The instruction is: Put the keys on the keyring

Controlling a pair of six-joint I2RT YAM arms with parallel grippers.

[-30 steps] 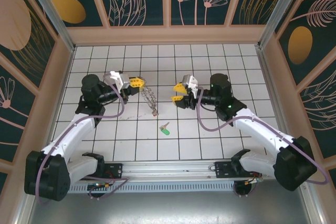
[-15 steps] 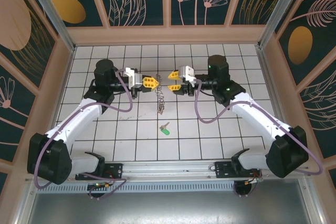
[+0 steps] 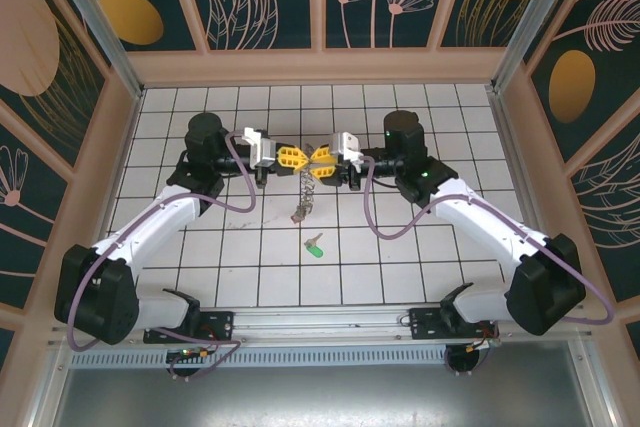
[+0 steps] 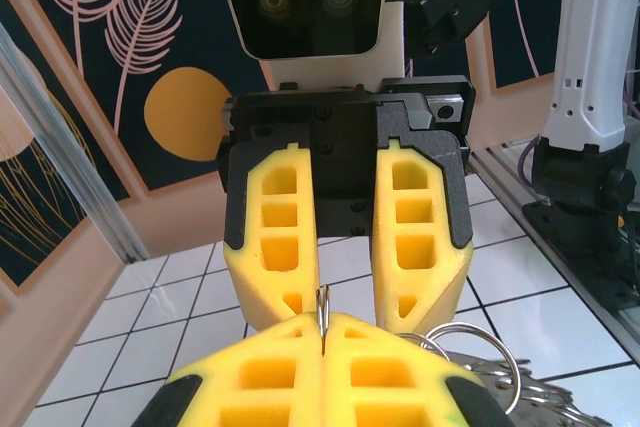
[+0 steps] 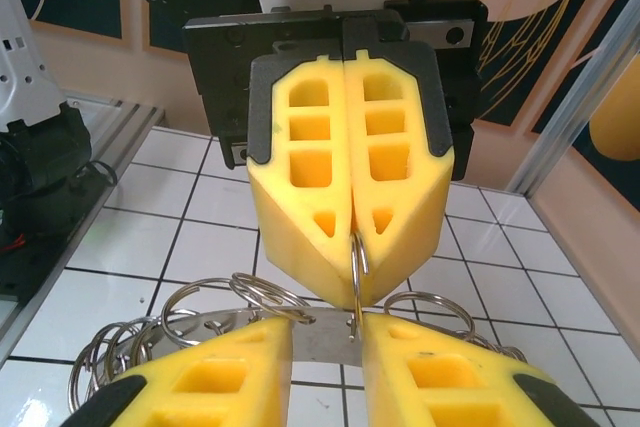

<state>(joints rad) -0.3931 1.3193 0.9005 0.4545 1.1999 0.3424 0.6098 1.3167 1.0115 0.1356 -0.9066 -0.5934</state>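
Left jaws pressed together on a thin loop of the keyring (image 3: 305, 190), tip to tip with my right jaws above mid-bench (image 3: 420, 247). Right jaws sit narrowly apart, a flat metal piece across the gap; biting it or not, I can't tell. The keyring dangles, long axis running toward the near edge, green key (image 3: 314, 245) just past its end.

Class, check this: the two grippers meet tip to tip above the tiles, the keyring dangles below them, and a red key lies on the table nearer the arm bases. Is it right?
No. The key is green, not red, as the top external view shows. The left gripper and right gripper do meet tip to tip, with the keyring dangling below.
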